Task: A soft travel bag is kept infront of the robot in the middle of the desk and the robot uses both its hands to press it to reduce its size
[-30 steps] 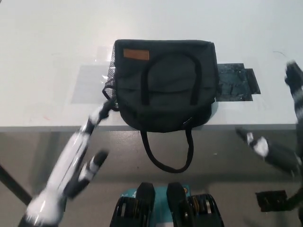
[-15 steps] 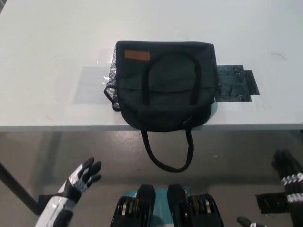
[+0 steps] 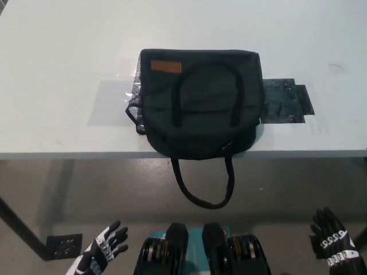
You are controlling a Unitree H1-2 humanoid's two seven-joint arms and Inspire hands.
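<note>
The dark soft fabric travel bag (image 3: pixel 198 103) with a tan label lies flat at the near middle edge of the white desk (image 3: pixel 57 69); 1 carry strap hangs over the desk edge. A dark rectangular patch (image 3: pixel 287 103) lies just beside the bag. The white left hand (image 3: pixel 106 247) and black right hand (image 3: pixel 332 240) are held above desk height, in front of the desk, fingers spread, grasping nothing.

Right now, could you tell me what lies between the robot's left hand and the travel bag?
In the head view, only bare floor and the desk's front edge separate the left hand from the travel bag.
</note>
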